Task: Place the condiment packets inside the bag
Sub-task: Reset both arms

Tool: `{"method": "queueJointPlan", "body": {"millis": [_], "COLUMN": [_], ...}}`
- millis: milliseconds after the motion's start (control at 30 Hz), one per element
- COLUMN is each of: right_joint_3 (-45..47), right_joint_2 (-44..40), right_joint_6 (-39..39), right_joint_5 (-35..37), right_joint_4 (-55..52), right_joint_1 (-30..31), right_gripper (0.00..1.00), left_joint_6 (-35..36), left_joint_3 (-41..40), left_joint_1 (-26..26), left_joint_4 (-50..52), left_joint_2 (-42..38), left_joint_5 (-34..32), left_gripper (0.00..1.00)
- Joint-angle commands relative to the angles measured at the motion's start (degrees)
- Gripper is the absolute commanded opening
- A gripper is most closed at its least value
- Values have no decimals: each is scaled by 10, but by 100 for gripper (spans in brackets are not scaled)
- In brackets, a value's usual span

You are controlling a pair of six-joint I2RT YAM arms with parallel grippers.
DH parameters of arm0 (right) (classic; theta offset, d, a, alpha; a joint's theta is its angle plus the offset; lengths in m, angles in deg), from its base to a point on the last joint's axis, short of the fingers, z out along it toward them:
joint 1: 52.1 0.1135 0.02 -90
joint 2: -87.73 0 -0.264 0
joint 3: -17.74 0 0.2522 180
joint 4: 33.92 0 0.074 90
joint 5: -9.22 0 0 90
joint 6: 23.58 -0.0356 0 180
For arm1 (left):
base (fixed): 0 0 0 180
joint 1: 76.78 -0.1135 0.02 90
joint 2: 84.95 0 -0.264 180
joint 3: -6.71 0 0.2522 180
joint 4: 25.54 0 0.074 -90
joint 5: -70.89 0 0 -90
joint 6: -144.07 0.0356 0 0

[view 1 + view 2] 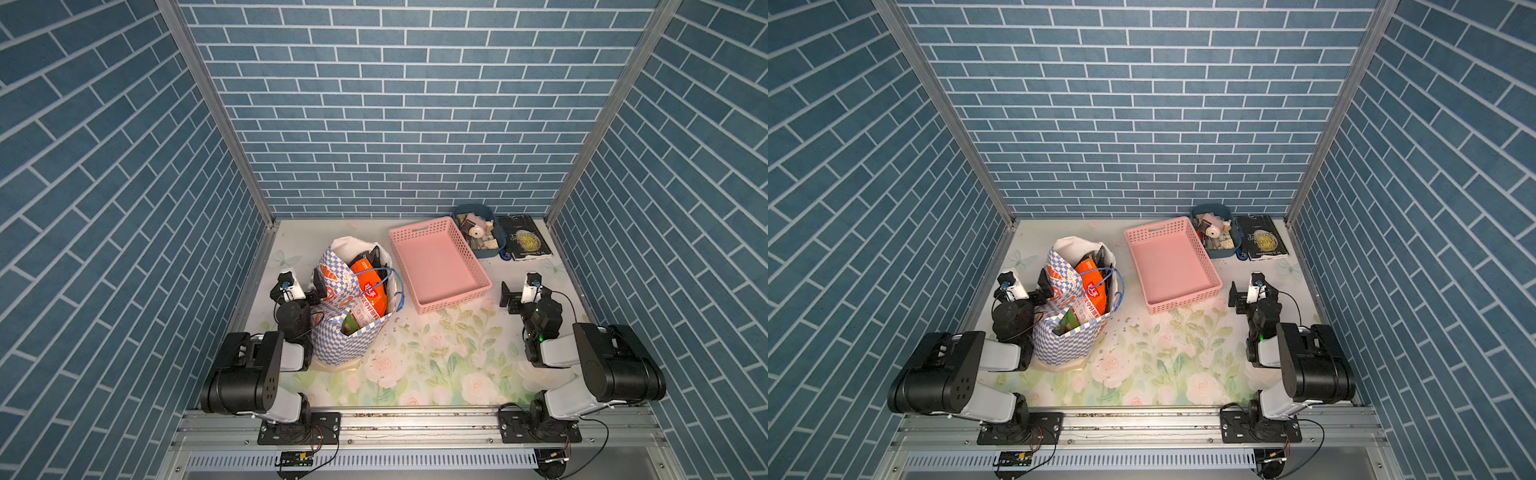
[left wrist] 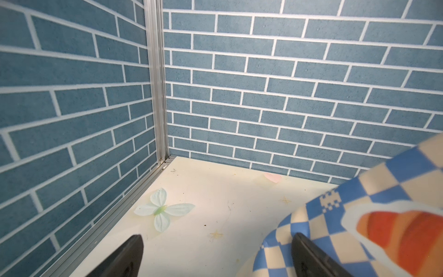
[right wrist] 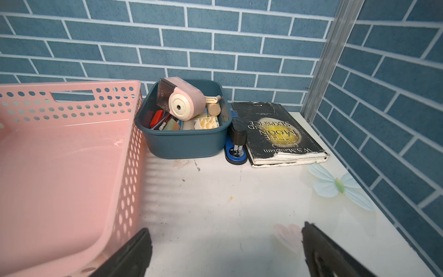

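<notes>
The blue-and-white checkered bag [image 1: 338, 347] [image 1: 1059, 347] stands upright at the left, its mouth open, in both top views. Inside it the condiment packets show: an orange-red one [image 1: 368, 286] [image 1: 1092, 284], a black one [image 1: 371, 256] behind it and a green one [image 1: 350, 323] at the front. My left gripper [image 1: 316, 289] [image 2: 217, 251] is open against the bag's outer left wall [image 2: 323, 215], nothing between its fingers. My right gripper [image 1: 509, 299] [image 3: 226, 239] is open and empty over bare table, right of the pink basket.
An empty pink perforated basket [image 1: 453, 303] [image 3: 129, 144] lies right of the bag. Behind it a blue tub [image 1: 487, 252] [image 3: 184, 144] holds small items, with a stapler [image 3: 236, 151] and a black book [image 1: 525, 239] [image 3: 280, 134] beside it. Brick-pattern walls close three sides.
</notes>
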Motion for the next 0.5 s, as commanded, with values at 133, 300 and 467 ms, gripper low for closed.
{"method": "queueJointPlan", "body": {"millis": [133,300,467], "right_joint_3": [-4,-5,-7], "right_joint_2": [1,2,3], "right_joint_6": [10,10,10], "right_joint_5": [7,9,8], "right_joint_4": [22,21,19], "right_joint_1": [3,3,3], "right_gripper": [100,100,100], "left_joint_6": [45,45,43], "left_joint_3": [5,8,10], "left_joint_1": [13,13,13], "left_joint_4": [65,69,73], "left_joint_2": [14,16,16], "left_joint_5": [44,43,44], "left_gripper": [100,100,100]}}
